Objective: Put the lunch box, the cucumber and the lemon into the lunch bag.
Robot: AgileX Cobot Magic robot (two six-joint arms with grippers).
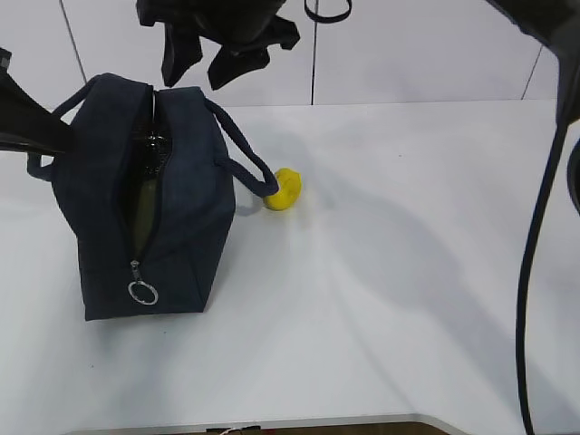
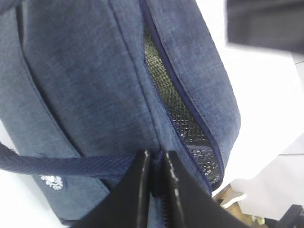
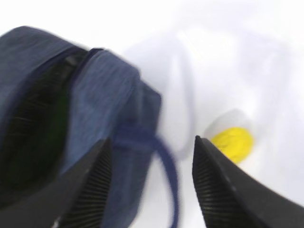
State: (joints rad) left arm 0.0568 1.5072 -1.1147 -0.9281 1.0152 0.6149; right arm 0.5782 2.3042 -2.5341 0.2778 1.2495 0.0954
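Observation:
The navy lunch bag [image 1: 181, 199] stands on the left of the table with its top zipper open and the silver ring pull [image 1: 142, 292] hanging at the near end. Something dull green [image 1: 140, 217] shows through the opening. I cannot make out the lunch box or the cucumber as such. The yellow lemon [image 1: 284, 190] lies on the table beside the bag's right handle [image 1: 245, 149]. My left gripper [image 2: 156, 154] is shut on the lunch bag's left handle. My right gripper [image 1: 210, 63] hangs open above the bag's far end, nothing between its fingers [image 3: 102, 156]; the lemon [image 3: 232, 142] lies just beyond.
The white table [image 1: 408, 272] stretches right of the bag to its front edge [image 1: 272, 424]. A black cable [image 1: 530, 272] hangs down at the right. The left arm [image 1: 27, 118] comes in from the left edge.

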